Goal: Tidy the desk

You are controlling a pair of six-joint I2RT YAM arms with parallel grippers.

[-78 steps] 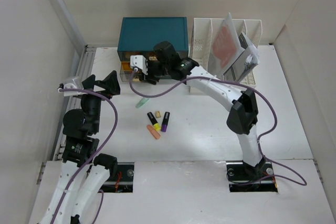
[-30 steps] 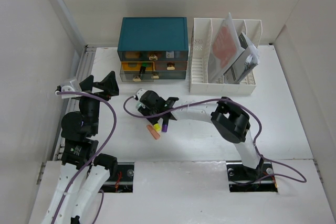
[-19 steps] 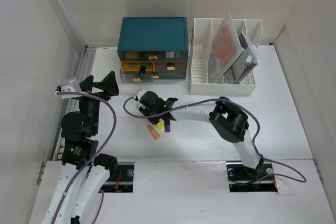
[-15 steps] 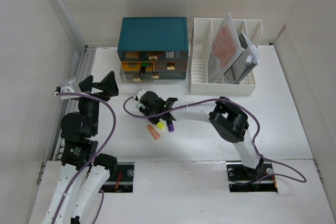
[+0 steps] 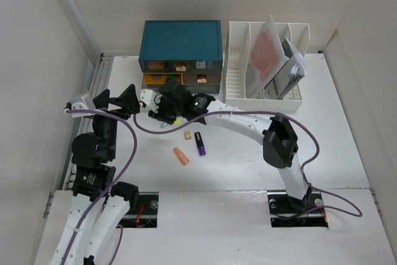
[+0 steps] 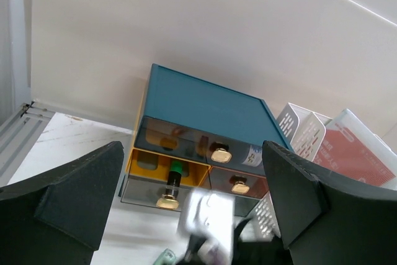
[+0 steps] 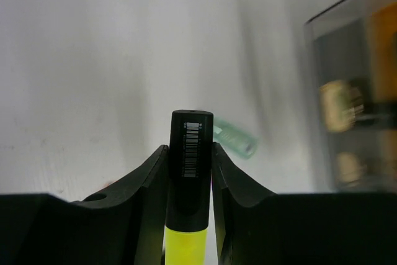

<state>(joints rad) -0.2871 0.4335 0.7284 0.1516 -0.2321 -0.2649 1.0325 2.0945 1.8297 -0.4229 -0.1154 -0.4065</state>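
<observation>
Top external — one orange highlighter (image 5: 180, 156), one purple highlighter (image 5: 200, 143)

Drawer unit (image 5: 180, 40) left of file rack (image 5: 237, 85), on table (image 5: 338, 144)

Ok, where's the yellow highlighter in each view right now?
Top external: yellow highlighter just in front of the drawer unit, left of centre.
Left wrist: not visible.
Right wrist: bottom centre, clamped in the right gripper.
Shared landmark: the drawer unit, in all three views.

Table (image 5: 347, 128) holds drawers (image 5: 180, 38), rack (image 5: 260, 105), orange marker (image 5: 181, 156), purple marker (image 5: 200, 143)
</observation>
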